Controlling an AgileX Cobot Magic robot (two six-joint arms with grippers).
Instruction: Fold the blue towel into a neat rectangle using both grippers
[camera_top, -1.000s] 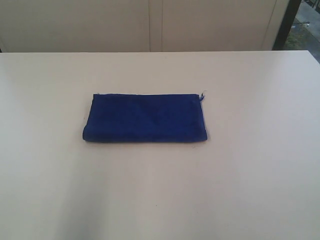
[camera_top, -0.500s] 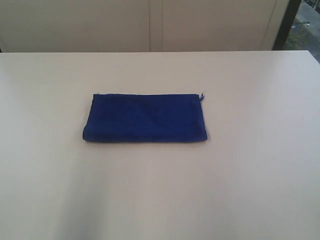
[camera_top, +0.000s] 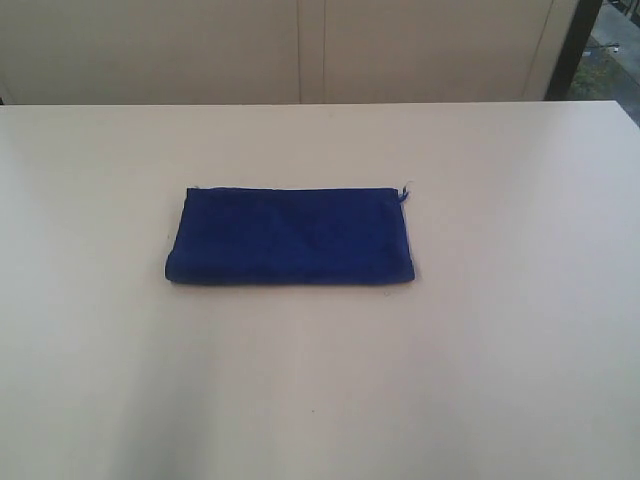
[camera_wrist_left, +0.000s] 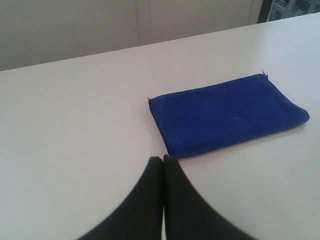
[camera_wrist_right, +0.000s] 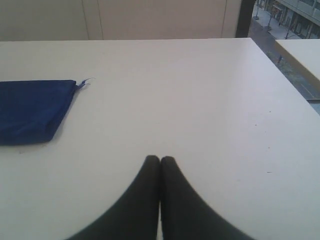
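The blue towel (camera_top: 289, 237) lies flat mid-table, folded into a long rectangle, with a frayed thread at its far right corner (camera_top: 405, 191). Neither gripper shows in the exterior view. Seen from the left wrist, the blue towel (camera_wrist_left: 227, 113) lies just beyond my left gripper (camera_wrist_left: 163, 159), which is shut and empty, its tips close to the towel's near corner. From the right wrist, the blue towel (camera_wrist_right: 31, 109) sits well off to one side of my right gripper (camera_wrist_right: 160, 159), also shut and holding nothing, above bare table.
The white table (camera_top: 500, 350) spreads wide around the towel. A pale wall with panel seams (camera_top: 310, 50) runs behind its far edge. A dark post (camera_top: 578, 45) stands at the far right corner. A second table edge (camera_wrist_right: 300, 50) shows beyond a gap.
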